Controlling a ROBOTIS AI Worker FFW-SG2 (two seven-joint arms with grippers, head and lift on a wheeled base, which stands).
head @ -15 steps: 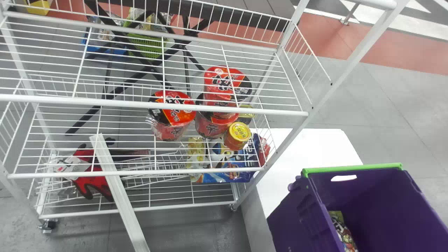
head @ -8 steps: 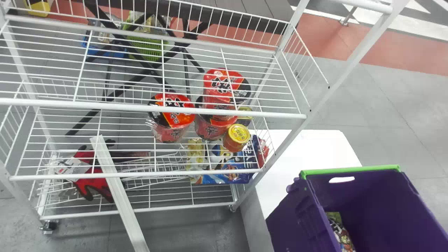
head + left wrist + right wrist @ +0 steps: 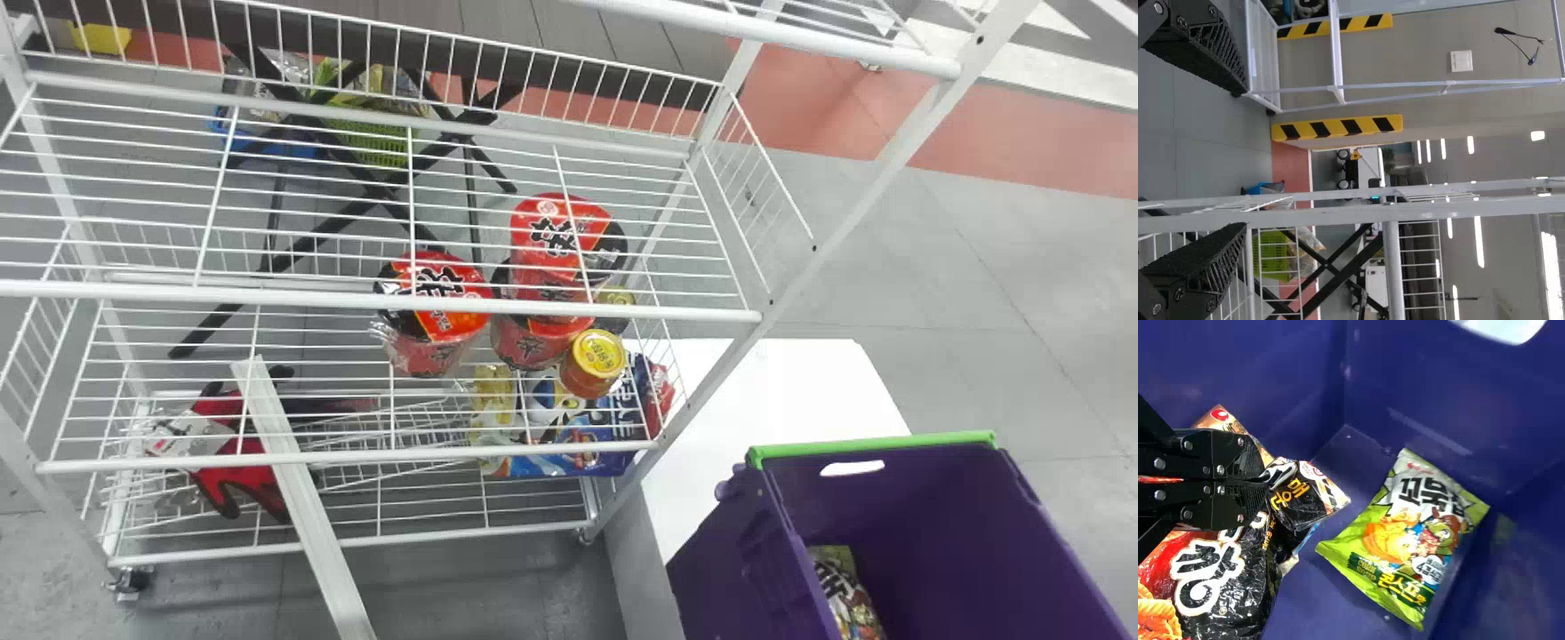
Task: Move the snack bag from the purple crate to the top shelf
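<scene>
In the right wrist view my right gripper is shut on the crinkled upper part of a black-and-red snack bag, inside the purple crate. A green snack bag lies apart from it on the crate floor. In the head view the purple crate stands at the lower right, with the green snack bag partly showing inside. A rail of the top shelf crosses the upper right. My left gripper stands open before the white rack in the left wrist view, nothing between its fingers.
The white wire rack holds red noodle cups, a yellow-lidded jar, blue snack packs and red gloves on its lower levels. A white table adjoins the crate; a slanting white bar crosses the rack's front.
The head view has shifted: the rack's shelves appear lower, the crate sits slightly farther left and down, and more of the top shelf has come in at the upper right.
</scene>
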